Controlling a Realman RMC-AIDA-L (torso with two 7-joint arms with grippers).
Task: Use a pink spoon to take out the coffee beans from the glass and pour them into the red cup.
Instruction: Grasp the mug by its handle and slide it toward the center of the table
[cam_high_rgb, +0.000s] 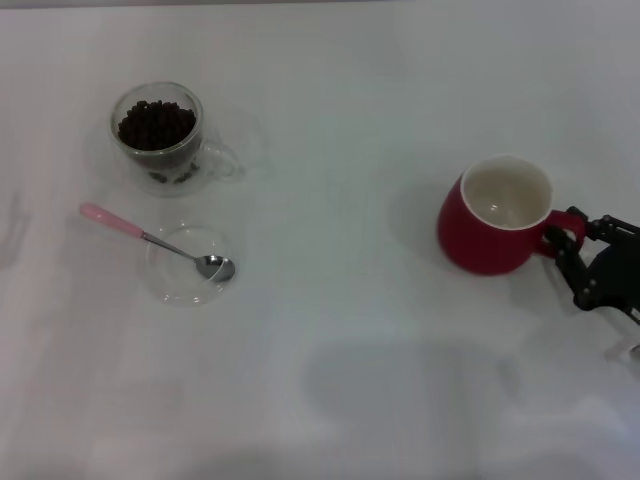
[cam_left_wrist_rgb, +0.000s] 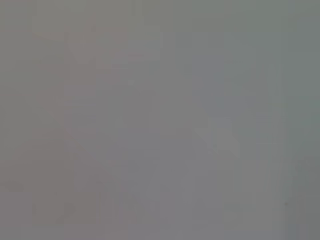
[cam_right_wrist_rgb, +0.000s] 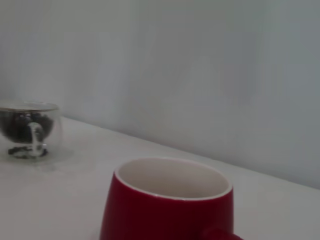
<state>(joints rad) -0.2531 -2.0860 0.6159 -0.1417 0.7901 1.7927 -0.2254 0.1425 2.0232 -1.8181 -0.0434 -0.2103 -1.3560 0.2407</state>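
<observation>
Head view: right gripper (cam_high_rgb: 562, 240) is closing on the red cup (cam_high_rgb: 495, 215) handle, steadying it. Glass (cam_high_rgb: 160, 135), far left of the cup, is holding all coffee beans (cam_high_rgb: 157, 124). Pink spoon (cam_high_rgb: 160, 243) is lying untouched on a clear dish (cam_high_rgb: 190, 265) near the glass. Cup is sitting empty, so no scooping yet.

L wrist view: showing only blank grey; left gripper unseen.

R wrist view: cup (cam_right_wrist_rgb: 167, 200) empty inside, glass (cam_right_wrist_rgb: 29, 131) w/ beans beyond; own fingers not showing.

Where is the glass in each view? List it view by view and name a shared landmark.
Head view: the glass stands upper left, beyond the pink spoon.
Left wrist view: not in it.
Right wrist view: at the left edge, far behind the red cup.
Shared landmark: the red cup.
</observation>
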